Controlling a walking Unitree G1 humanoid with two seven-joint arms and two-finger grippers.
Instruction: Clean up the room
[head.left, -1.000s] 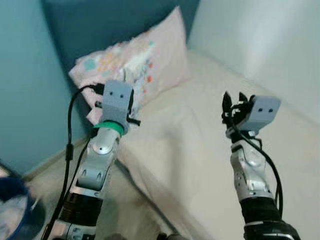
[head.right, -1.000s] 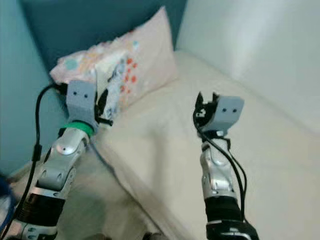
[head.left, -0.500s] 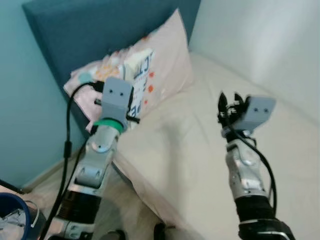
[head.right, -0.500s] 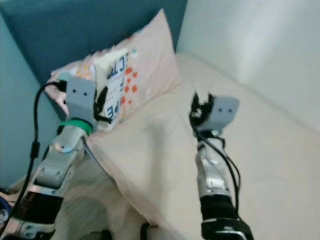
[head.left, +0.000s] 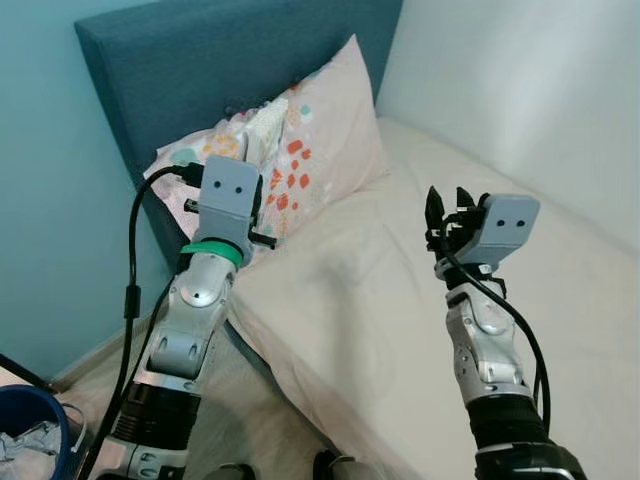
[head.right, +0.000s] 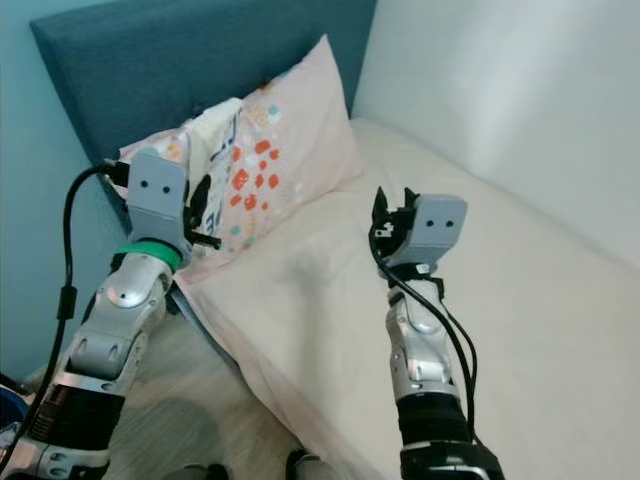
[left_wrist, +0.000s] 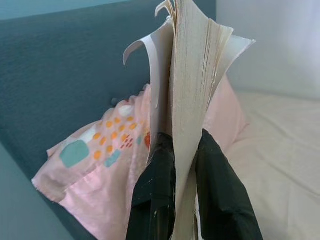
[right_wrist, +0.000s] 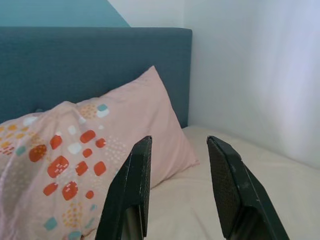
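Note:
My left gripper (left_wrist: 182, 142) is shut on a thick paperback book (left_wrist: 192, 75) with fanned cream pages and curled covers. In the left eye view the book (head.left: 266, 122) stands edge-on above the grey wrist block, in front of a pink pillow (head.left: 325, 140) with orange and teal spots. The pillow leans on the blue headboard (head.left: 200, 70). My right gripper (head.left: 447, 198) is open and holds nothing, raised over the cream bed sheet (head.left: 380, 300). In the right wrist view its fingers (right_wrist: 135, 175) point at the pillow (right_wrist: 75, 160).
A blue bin (head.left: 30, 435) with crumpled paper stands on the floor at the lower left. A teal wall (head.left: 50, 200) is to the left of the bed, a white wall (head.left: 520, 90) to its right. The mattress edge (head.left: 290, 370) runs diagonally between my arms.
The camera has shifted, bringing more of the headboard into view. The book in my left gripper has turned from showing its printed cover to edge-on. My right gripper stays open.

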